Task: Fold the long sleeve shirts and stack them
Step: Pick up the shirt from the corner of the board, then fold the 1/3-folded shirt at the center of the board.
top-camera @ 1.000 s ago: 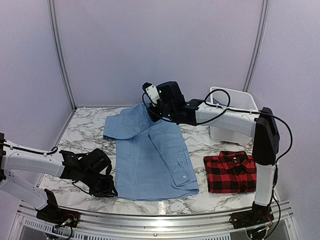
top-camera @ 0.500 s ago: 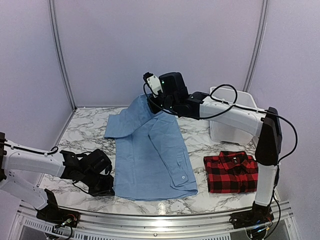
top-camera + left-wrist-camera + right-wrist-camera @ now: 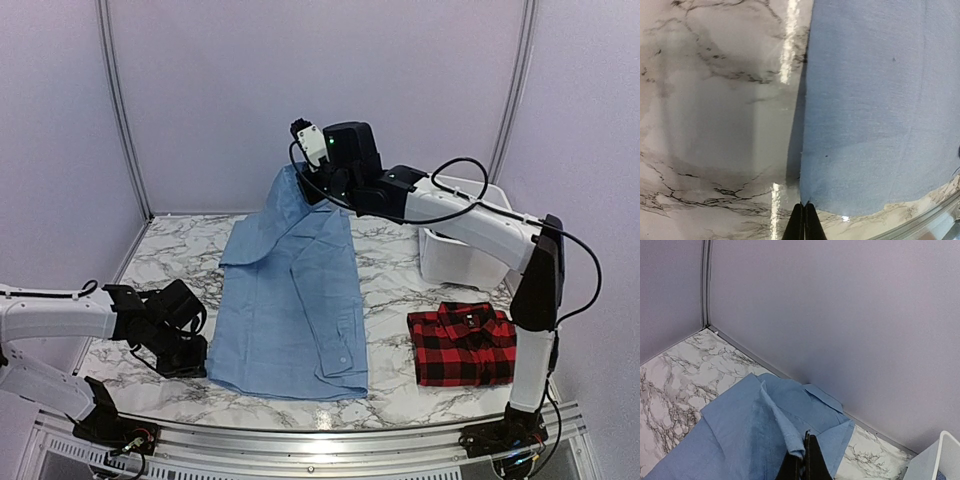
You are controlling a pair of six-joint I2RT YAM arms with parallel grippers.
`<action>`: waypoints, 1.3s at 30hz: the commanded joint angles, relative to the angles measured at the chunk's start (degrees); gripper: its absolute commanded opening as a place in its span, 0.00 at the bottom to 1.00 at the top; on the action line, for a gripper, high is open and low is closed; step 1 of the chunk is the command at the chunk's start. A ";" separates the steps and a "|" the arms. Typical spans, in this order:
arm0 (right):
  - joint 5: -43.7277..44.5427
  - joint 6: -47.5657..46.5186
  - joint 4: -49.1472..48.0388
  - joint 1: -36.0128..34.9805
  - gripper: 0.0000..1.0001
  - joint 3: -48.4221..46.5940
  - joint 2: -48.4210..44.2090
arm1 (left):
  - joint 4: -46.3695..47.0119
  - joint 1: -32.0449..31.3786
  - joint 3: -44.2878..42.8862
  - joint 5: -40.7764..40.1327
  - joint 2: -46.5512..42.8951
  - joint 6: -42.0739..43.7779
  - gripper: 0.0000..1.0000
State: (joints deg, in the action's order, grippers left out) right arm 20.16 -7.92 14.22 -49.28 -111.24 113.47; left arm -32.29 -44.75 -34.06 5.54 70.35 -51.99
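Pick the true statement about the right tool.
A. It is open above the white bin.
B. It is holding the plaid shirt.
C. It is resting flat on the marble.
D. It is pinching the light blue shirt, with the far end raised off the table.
D: in the right wrist view the right tool is shut on a fold of the light blue shirt, whose far end hangs raised above the table.

Light blue shirt [image 3: 290, 310] of matt cloth, glossy marbled table [image 3: 165, 265], plastic bin [image 3: 452, 268]
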 commanded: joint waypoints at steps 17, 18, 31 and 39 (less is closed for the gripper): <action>9.01 -5.22 0.22 7.72 0.00 -3.78 -5.83 | -2.28 -4.95 -18.78 10.05 6.76 16.89 0.00; 9.06 -5.13 0.20 8.13 0.00 -3.40 -6.26 | -2.25 -4.91 -19.02 10.43 6.48 17.30 0.00; 12.06 -6.09 -1.06 9.51 0.00 1.66 -10.00 | -2.11 -5.15 -22.29 19.83 10.05 24.41 0.00; 13.29 -5.66 -1.37 10.35 0.00 5.98 -12.96 | -1.03 -6.83 -27.60 21.17 19.74 27.35 0.00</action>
State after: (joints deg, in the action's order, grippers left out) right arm 31.92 -13.61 14.13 -39.77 -106.50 104.40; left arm -33.26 -50.72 -58.92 24.64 86.35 -27.33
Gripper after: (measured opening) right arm 0.001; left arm 0.005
